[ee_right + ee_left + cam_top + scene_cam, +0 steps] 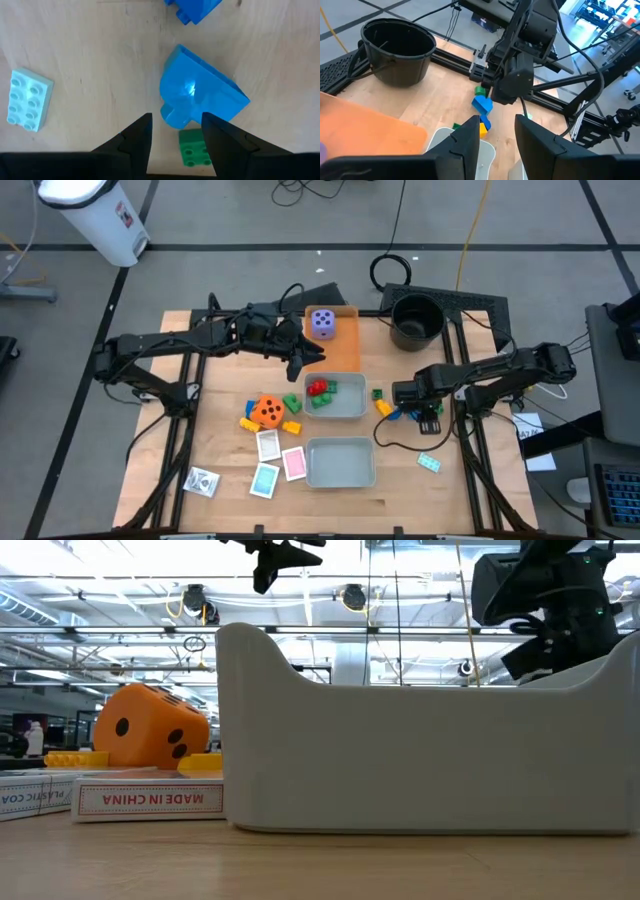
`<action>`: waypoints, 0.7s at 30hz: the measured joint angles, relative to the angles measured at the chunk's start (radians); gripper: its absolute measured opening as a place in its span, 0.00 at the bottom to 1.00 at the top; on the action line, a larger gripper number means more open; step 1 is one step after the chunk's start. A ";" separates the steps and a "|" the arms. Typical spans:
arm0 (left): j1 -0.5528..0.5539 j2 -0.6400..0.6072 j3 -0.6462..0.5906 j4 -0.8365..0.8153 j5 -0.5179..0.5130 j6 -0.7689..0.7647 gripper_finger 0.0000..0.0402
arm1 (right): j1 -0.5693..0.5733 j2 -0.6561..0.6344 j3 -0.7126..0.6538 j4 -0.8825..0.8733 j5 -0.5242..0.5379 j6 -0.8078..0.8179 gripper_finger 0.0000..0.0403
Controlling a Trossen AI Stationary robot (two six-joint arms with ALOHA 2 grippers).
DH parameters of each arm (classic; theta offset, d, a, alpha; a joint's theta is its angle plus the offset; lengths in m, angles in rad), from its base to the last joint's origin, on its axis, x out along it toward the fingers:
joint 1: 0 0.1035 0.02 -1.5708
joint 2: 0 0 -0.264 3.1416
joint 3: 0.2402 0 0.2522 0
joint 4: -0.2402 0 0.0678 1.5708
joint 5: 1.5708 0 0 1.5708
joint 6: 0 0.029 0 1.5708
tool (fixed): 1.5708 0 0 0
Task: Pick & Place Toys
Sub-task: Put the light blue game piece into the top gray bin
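Note:
My right gripper (176, 135) is part open over a blue brick (202, 97) at the table's right, right of the far grey tray (352, 412). Under it lie a green brick (192, 150) and another blue brick (195, 7). A pale teal brick (27, 100) lies nearby. My left gripper (497, 145) is open and empty, up in the air over the far tray's left end. The purple die (322, 323) sits on the orange tray (348, 345). The orange die (268, 411) rests on the table among yellow and green bricks. White, pink and teal cards (280, 462) lie flat. My right gripper hovers over the blue brick, a rounded knob at one end (172, 112) showing between its two fingers. The fingers come from above, pointing down. The brick lies tilted below the gripper (482, 104), on the table.
The far grey tray holds red and green bricks (322, 390). A second grey tray (340, 462) stands at the near edge. A black bucket (416, 320) stands at the far right. A small packet (202, 481) lies near left. Black frame rails border the table.

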 joint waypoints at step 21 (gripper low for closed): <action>0.000 0.000 0.000 0.000 0.000 -0.005 0.32 | -0.023 0.000 -0.059 0.269 0.137 0.173 0.41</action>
